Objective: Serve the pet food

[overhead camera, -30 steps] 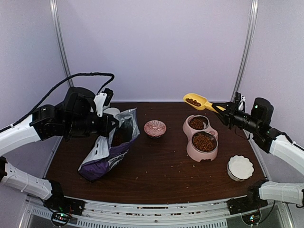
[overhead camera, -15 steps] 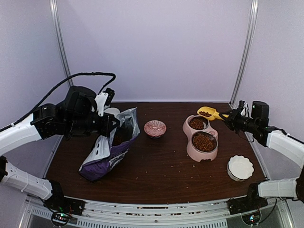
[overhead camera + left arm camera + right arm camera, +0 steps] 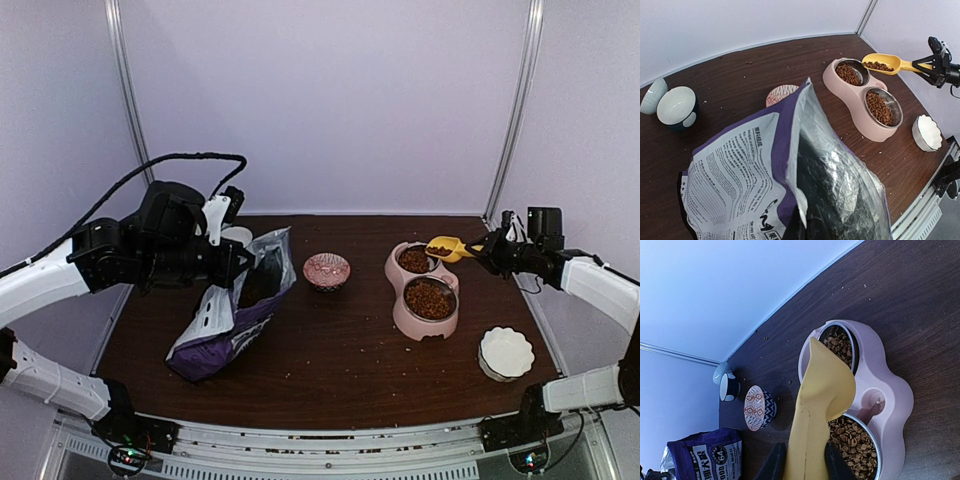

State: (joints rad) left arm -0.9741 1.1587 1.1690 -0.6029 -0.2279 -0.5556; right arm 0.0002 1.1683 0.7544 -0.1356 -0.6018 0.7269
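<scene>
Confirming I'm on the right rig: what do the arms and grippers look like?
Both arms have white link shells and bulky black joint housings. A black cable loops over the left arm; the right arm has thin black wiring by its wrist. The left gripper and right gripper are black with two fingers.

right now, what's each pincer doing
Left pincer: shut on the purple bag, at its top edge.
Right pincer: shut on the yellow scoop, which holds pet food.
</scene>
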